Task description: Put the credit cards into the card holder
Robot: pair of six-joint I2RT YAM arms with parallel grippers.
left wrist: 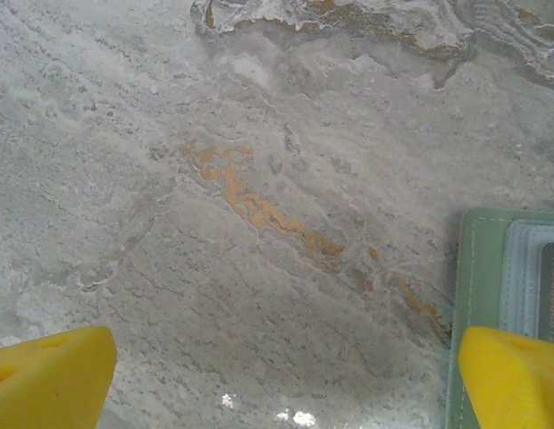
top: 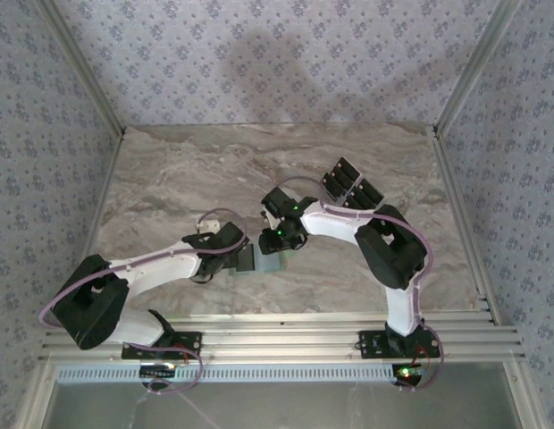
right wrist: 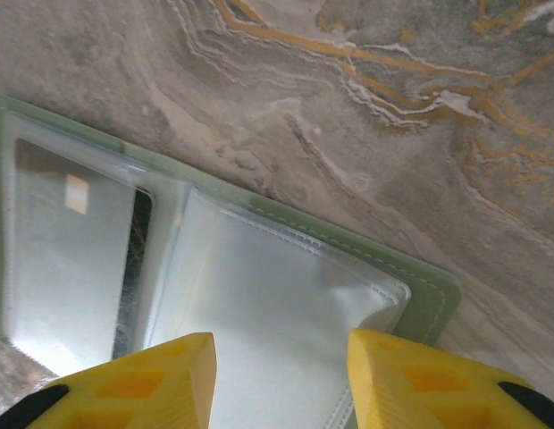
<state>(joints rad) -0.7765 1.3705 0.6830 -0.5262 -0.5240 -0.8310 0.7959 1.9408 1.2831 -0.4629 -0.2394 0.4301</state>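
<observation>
The card holder (top: pixel 264 263) lies open on the marble between my two grippers, green cover down. Its clear plastic sleeves (right wrist: pixel 268 304) face up, and the right sleeve's corner curls upward. One dark card (right wrist: pixel 71 268) sits inside the left sleeve, under glare. More black credit cards (top: pixel 353 185) lie side by side at the back right. My right gripper (right wrist: pixel 281 380) hovers over the right sleeve, its yellow fingers apart and empty. My left gripper (left wrist: pixel 286 384) stands wide open over bare marble, just left of the card holder's edge (left wrist: pixel 481 295), where a card (left wrist: pixel 551 286) shows.
The marble tabletop (top: pixel 170 179) is walled in by patterned panels on three sides. An aluminium rail (top: pixel 259 335) runs along the near edge where both arm bases are bolted. The right arm's elbow (top: pixel 389 246) rises near the loose cards.
</observation>
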